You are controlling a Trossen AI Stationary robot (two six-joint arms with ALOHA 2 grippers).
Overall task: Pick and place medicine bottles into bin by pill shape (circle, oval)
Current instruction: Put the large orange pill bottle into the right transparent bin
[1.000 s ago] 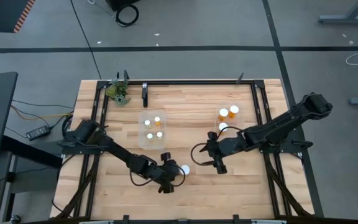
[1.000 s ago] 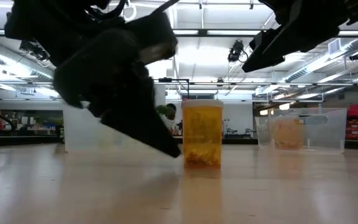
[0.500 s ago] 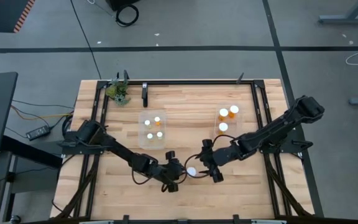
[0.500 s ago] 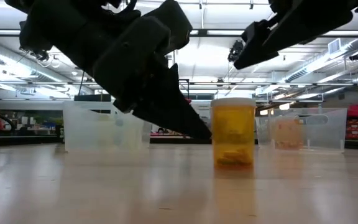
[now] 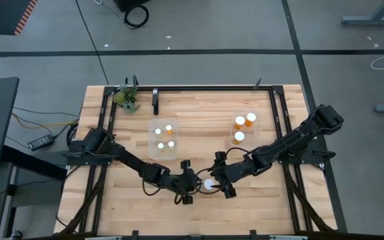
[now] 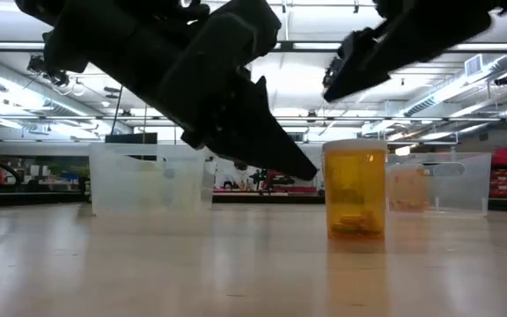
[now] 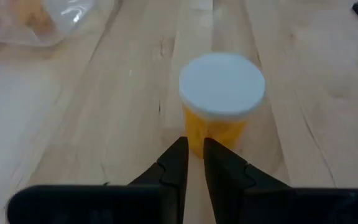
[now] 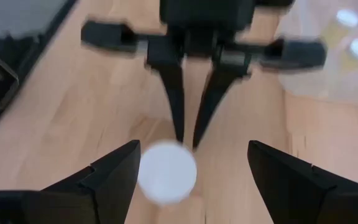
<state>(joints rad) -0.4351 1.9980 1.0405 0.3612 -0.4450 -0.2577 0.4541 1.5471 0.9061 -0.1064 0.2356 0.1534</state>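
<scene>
At lower centre, the left gripper (image 5: 197, 185), jaws nearly closed, touches the bottle (image 5: 207, 185); the right gripper (image 5: 217, 184) hovers over it, jaws wide open.

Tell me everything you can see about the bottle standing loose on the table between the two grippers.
The bottle is a small cylinder with a translucent amber-orange plastic body and a flat round white cap. It stands upright on the bare wooden table, outside both clear tubs, with something pale lying at its bottom. The left gripper, fingers nearly shut, points at its side, seemingly just touching. The right gripper is open above the bottle, not gripping it.
</scene>
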